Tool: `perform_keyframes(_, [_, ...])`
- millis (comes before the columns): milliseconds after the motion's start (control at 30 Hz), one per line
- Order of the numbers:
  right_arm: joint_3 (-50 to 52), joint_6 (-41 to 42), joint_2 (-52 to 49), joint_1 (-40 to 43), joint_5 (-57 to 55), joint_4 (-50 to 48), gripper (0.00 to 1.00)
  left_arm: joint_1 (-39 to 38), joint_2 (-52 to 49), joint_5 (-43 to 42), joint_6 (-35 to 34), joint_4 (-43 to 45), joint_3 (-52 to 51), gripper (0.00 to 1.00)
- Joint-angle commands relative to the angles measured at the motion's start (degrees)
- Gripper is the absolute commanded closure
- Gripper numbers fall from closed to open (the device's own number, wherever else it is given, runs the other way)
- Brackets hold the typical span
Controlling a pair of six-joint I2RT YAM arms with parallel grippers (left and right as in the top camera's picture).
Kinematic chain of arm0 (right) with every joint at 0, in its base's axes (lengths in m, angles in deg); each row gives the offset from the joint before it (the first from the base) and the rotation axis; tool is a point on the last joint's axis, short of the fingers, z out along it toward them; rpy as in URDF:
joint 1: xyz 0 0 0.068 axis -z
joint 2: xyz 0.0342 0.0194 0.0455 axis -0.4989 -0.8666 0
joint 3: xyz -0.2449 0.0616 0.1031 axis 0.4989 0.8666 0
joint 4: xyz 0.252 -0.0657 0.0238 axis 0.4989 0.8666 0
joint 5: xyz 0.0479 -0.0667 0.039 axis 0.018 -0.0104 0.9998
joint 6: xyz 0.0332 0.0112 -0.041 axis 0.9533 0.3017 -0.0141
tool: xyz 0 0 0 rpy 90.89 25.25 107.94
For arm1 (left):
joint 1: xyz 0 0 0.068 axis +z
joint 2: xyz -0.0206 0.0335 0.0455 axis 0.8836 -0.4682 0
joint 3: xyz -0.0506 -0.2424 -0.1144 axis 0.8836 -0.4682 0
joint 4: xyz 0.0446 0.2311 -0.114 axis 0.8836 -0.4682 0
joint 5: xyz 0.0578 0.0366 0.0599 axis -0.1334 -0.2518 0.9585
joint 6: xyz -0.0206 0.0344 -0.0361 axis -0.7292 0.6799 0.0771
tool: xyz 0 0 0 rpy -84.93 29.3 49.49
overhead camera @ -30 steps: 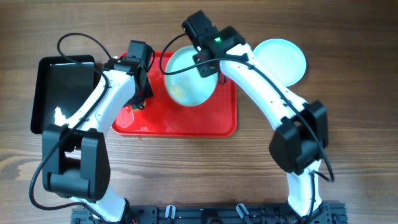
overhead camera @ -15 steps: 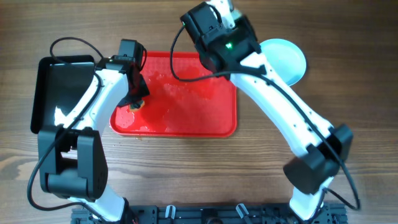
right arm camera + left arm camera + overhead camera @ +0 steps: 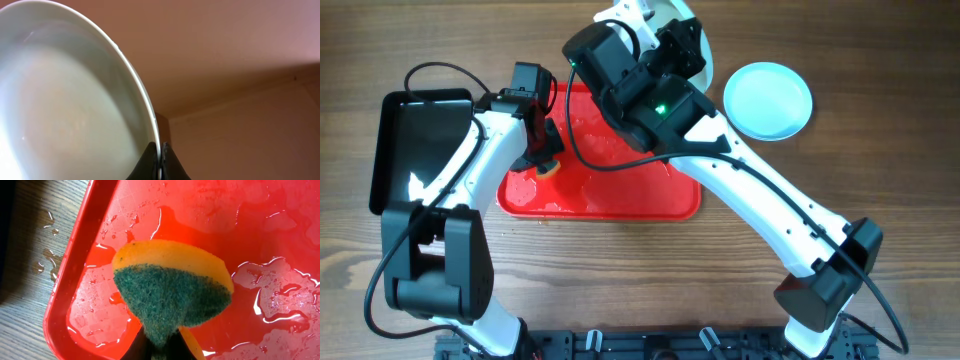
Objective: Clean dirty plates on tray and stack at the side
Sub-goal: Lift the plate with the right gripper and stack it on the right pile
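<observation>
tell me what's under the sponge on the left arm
The red tray, wet with puddles. The patch right beneath the sponge is covered, so what lies there cannot be seen.

we find the overhead view bright and evenly lit, with only soft shadows on the wooden table (image 3: 900, 250); a white patch of glare sits on the black tray (image 3: 420, 130); in the left wrist view water (image 3: 280, 280) glints on the red tray (image 3: 200, 210) and the sponge (image 3: 172, 287) looks sharp; the right wrist view is dim and pinkish, the plate (image 3: 65, 110) soft and out of focus.
</observation>
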Motion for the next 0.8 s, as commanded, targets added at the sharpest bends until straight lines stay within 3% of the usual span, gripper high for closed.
perform_keyframes(0, [-0.8, 8.0, 0.6, 0.4, 3.0, 3.9, 0.96, 0.0, 0.7, -0.5, -0.8, 0.1, -0.3, 0.96])
perform_keyframes(133, [-0.8, 21.2, 0.6, 4.5, 34.5, 14.4, 0.96, 0.0, 0.7, -0.5, -0.8, 0.1, -0.3, 0.96])
perform_keyframes(233, [-0.8, 25.7, 0.6, 11.1, 56.2, 16.0, 0.96, 0.0, 0.7, -0.6, -0.8, 0.1, -0.3, 0.96])
perform_keyframes(300, [-0.8, 28.1, 0.6, 16.4, 64.9, 16.8, 0.96, 0.0, 0.7, -1.0, -0.8, -0.1, -0.3, 0.96])
perform_keyframes(567, [2.3, 33.7, 0.2, 38.1, 70.3, 21.4, 0.96, 0.0, 0.7, -2.6, -0.8, 0.2, -0.3, 0.96])
perform_keyframes(767, [13.2, 33.7, 0.2, 50.7, 73.1, 14.9, 0.96, 0.0, 0.7, -2.7, -0.8, 0.4, -0.3, 0.96])
